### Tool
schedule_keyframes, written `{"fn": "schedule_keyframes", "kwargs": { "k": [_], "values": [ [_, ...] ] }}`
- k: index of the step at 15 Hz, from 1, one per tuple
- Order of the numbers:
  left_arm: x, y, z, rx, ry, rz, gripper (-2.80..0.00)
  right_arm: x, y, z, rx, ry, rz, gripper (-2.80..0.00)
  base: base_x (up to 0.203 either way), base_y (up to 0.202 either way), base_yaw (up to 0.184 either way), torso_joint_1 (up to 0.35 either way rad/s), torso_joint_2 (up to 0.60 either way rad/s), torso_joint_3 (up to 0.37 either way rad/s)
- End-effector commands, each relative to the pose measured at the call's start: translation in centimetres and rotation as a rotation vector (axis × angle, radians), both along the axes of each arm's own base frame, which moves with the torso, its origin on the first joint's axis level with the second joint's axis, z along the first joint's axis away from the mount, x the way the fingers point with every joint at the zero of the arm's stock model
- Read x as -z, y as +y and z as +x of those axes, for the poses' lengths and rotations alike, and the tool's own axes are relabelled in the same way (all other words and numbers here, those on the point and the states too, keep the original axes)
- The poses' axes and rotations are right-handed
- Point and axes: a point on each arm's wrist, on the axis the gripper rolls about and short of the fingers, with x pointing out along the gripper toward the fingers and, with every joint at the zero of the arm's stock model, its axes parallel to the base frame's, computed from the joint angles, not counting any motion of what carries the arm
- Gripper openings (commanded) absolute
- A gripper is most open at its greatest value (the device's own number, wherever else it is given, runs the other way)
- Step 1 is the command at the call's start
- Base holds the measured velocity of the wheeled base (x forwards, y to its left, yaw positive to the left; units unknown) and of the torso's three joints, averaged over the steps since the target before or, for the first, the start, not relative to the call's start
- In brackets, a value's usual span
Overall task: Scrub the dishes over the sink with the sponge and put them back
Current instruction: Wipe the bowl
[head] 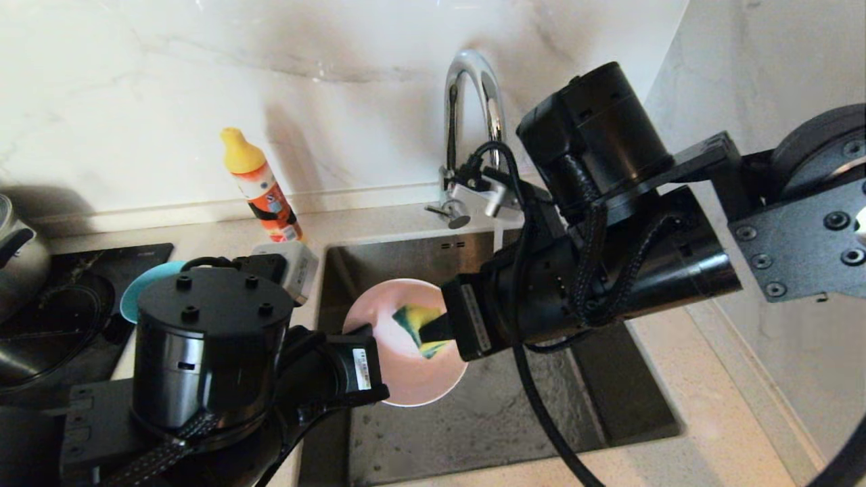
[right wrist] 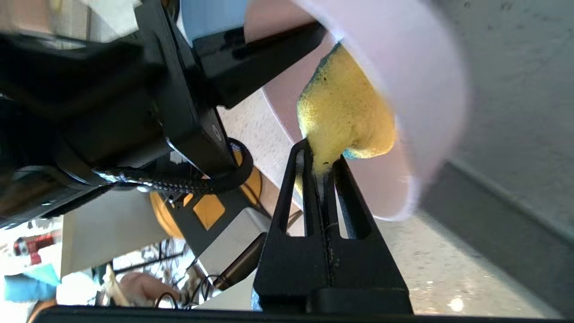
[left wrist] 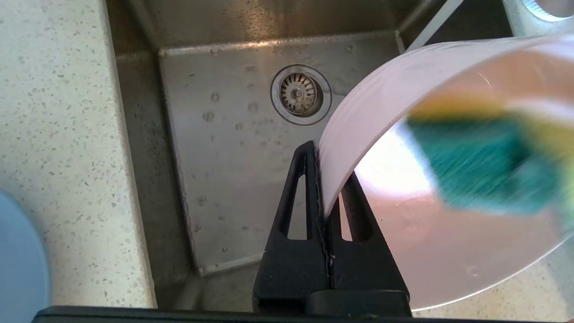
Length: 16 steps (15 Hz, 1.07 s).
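Note:
Over the sink [head: 487, 419], my left gripper [head: 365, 331] is shut on the rim of the pale pink bowl [head: 406, 379] and holds it tilted. In the left wrist view the rim of the bowl [left wrist: 448, 251] sits between the two fingers of that gripper [left wrist: 327, 166]. My right gripper [head: 433, 329] is shut on the yellow sponge [head: 416, 328], whose green face lies against the bowl's inside. The right wrist view shows this gripper [right wrist: 320, 154] pinching the sponge [right wrist: 345, 112] inside the bowl [right wrist: 417, 67]. A teal dish [head: 145, 284] sits on the counter, partly hidden behind my left arm.
A chrome gooseneck tap [head: 473, 101] stands behind the sink. An orange bottle with a yellow cap [head: 260, 186] is at the back of the counter. A black hob [head: 67, 304] with a metal pot [head: 20, 250] lies to the left. The drain strainer [left wrist: 299, 94] shows below the bowl.

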Motion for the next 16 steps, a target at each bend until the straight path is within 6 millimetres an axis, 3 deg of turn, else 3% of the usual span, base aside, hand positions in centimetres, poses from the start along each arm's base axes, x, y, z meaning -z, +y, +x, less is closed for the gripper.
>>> {"fn": "schedule_keyframes", "kwargs": {
  "k": [1,3,8,16],
  "values": [
    [-0.1,0.0,0.0,-0.006,-0.004,-0.005,-2.80,-0.9,-1.4,-0.2,0.025,-0.009,0.015,-2.80,0.000,0.000,0.000,0.000,0.00,0.000],
    [-0.1,0.1,0.0,-0.008,-0.003,-0.006,-2.80,-1.6,-2.6,-0.8,0.037,-0.003,0.009,-2.80,0.000,0.000,0.000,0.000,0.00,0.000],
    [-0.2,0.3,0.6,-0.030,-0.006,-0.005,-2.80,0.2,-3.7,-1.8,0.033,0.056,-0.054,-2.80,0.000,0.000,0.000,0.000,0.00,0.000],
    [-0.3,0.3,1.1,-0.043,-0.008,-0.014,-2.80,3.5,1.5,-2.2,-0.078,0.094,-0.107,-2.80,0.000,0.000,0.000,0.000,0.00,0.000]
  ]
}}
